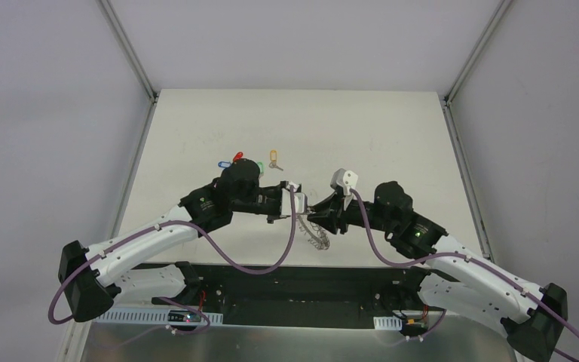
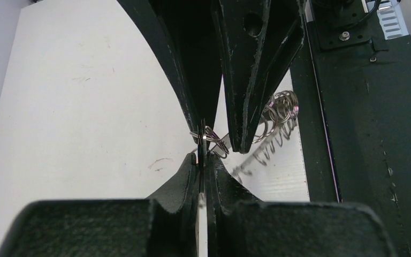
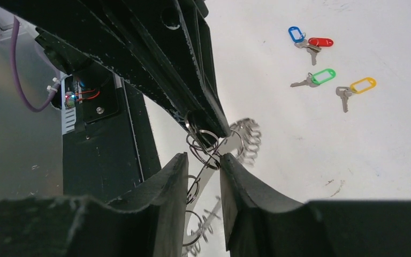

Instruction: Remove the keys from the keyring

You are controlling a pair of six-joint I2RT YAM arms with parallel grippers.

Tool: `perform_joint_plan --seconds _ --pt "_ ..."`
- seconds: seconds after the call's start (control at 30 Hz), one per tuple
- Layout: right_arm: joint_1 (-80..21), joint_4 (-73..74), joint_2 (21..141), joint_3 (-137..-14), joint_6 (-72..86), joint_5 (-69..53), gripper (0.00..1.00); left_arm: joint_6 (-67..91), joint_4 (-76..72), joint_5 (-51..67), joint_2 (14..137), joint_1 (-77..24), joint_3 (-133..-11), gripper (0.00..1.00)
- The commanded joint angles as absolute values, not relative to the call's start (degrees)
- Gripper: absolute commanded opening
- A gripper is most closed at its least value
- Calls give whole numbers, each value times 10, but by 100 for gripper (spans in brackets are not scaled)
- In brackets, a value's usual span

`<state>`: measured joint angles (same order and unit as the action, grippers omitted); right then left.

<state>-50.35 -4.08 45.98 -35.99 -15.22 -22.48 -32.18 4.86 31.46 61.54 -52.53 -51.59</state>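
- Your left gripper (image 2: 202, 154) is clenched on the keyring (image 1: 318, 235), mid-frame in the top view; hold it steady.
- Your right gripper (image 3: 210, 163) stands parted around small rings of the keyring; centre them, clamp squarely, then twist gently.

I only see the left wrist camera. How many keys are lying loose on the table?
Observer: Four keys lie loose on the table, tagged blue, red, green and yellow.
Operator: Where are they?
Observer: From above, just beyond the left arm's wrist, left of the table's middle.
Operator: And the right gripper?
Observer: Its jaws stand apart around small rings of the keyring and a flat silvery strip; whether that strip is a key, I cannot tell.
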Motion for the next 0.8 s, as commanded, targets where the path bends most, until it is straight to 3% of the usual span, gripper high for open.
perform_joint_plan --seconds 0.0,0.1,0.23,0.53,0.77 --pt "-502 -81 451 -364 -145 -271 32 -321 5 340 599 -528 -515 0" --pt "-501 -101 447 -352 -125 -285 23 -320 5 338 600 -529 -515 0" --pt "-502 -104 438 -342 -107 -275 0 -321 5 334 601 -529 -515 0" --pt "-500 -114 366 -300 -43 -162 0 -321 3 289 599 -529 -513 0" --pt "-500 -272 323 -221 74 -78 0 -317 3 292 617 -530 -514 0"
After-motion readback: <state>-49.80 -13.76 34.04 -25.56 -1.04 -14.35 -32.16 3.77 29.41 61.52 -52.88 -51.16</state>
